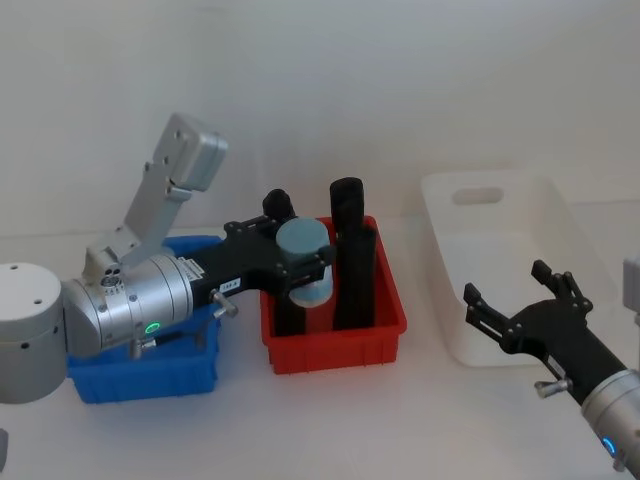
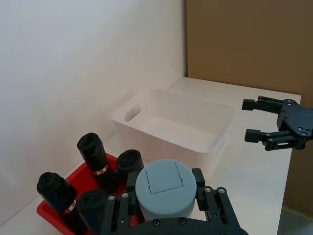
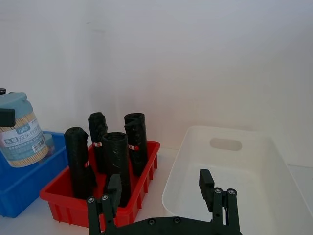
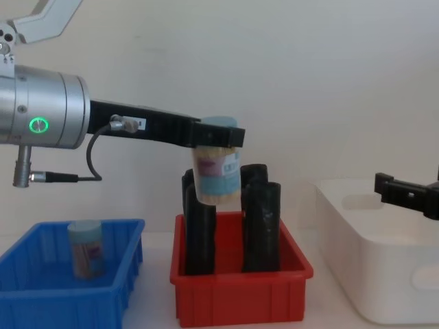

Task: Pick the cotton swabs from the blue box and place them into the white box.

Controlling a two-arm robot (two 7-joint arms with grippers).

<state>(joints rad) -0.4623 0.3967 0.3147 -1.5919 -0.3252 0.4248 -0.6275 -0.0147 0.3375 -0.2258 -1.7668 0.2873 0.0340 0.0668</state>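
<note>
My left gripper (image 1: 303,258) is shut on a cotton swabs jar (image 1: 304,268) with a pale blue lid. It holds the jar upright in the air above the red bin. From the side the jar (image 4: 217,170) hangs level with the tops of the black rolls. A second cotton swabs jar (image 4: 86,248) stands in the blue box (image 4: 41,301) at the left. The white box (image 1: 500,255) sits at the right with nothing showing inside it. My right gripper (image 1: 512,288) hovers open at the white box's near side, holding nothing.
A red bin (image 1: 335,350) stands between the blue box and the white box and holds several tall black rolls (image 1: 350,250). A white wall rises close behind the bins. Bare table lies in front of them.
</note>
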